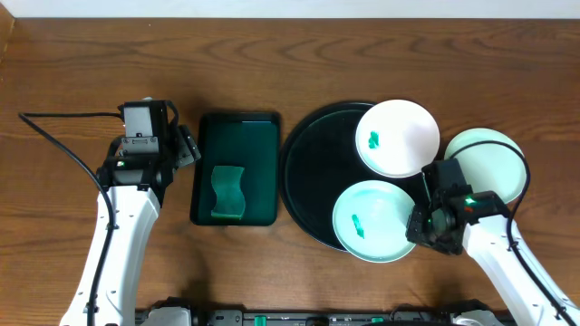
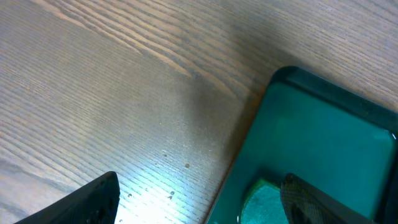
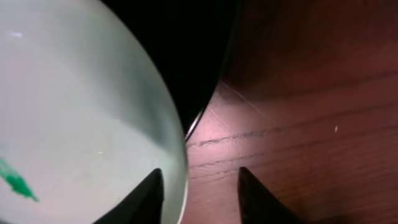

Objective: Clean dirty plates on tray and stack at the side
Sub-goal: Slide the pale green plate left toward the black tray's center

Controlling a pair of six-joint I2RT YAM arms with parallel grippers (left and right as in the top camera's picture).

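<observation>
Counting three plates: a first plate (image 1: 374, 220) under the tips of the right fingers (image 1: 420, 226), a second plate (image 1: 397, 138) just beyond those fingers, a third plate (image 1: 494, 163) just to their outer side. Counting also one black tray (image 1: 310, 172), one dark green tray (image 1: 237, 136), one sponge (image 1: 228, 192) and two small green smears, one each on the first and second plates.

Finding the first and second plates resting on the black tray, on the side nearer the right fingers, both overhanging its rim; finding the third plate on the table (image 1: 272, 63), off the black tray, partly hidden by the right arm. Seeing all three lying flat, faces up, round and so pointing no particular way, likewise the black tray.

Holding the right fingers apart, straddling the first plate's rim: one tip over the pale face, the other over bare wood, leaving a gap beside the rim. Holding the left fingers (image 1: 188, 145) spread wide on nothing, hovering at the dark green tray's corner, one tip over the table, the other over that tray beside the sponge.

Getting the full count and the third plate from the overhead view alone; getting the rim between the tips, and the black tray's edge passing under that plate, from the right wrist view alone; getting only a corner of the dark green tray and a sliver of sponge from the left wrist view.
</observation>
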